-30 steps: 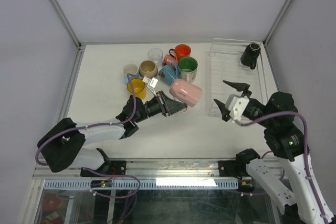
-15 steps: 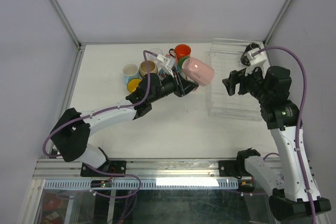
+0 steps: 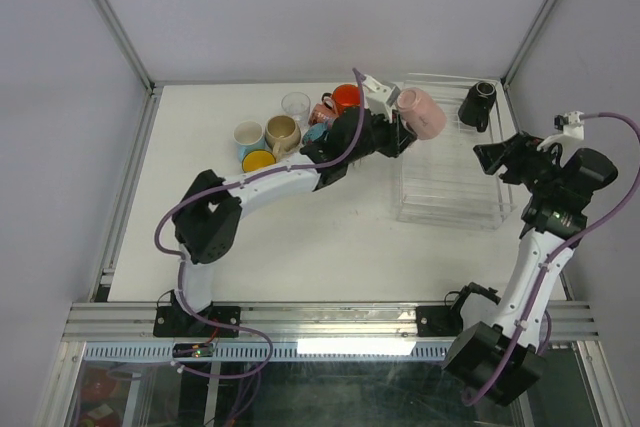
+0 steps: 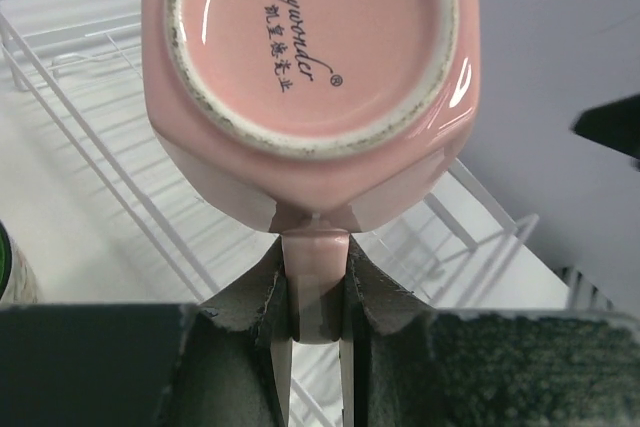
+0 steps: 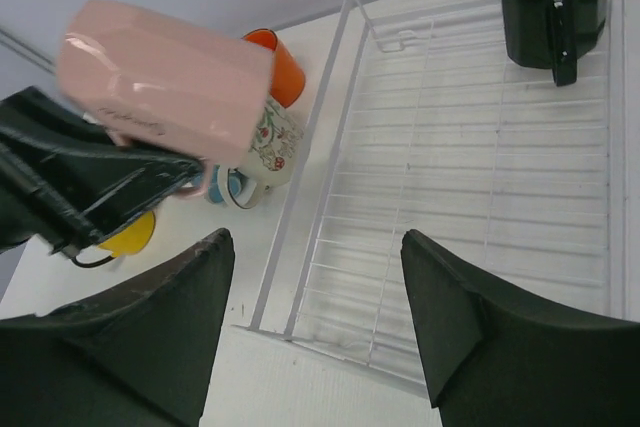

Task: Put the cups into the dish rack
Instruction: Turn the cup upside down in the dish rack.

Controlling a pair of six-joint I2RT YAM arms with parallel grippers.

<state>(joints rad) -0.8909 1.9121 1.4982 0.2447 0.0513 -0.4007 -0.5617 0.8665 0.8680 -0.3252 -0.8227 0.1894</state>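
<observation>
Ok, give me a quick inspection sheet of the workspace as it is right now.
Surface: white table, no spills seen.
Job's things: pink mug held over the dish rack's far left corner; black mug inside its far right corner; remaining mugs and glass tumbler grouped left of rack.
Clutter: nothing seen.
Grippers: left gripper shut on pink mug's handle; right gripper open, empty.
Cables: purple cables along both arms.
Surroundings: grey walls, metal frame.
</observation>
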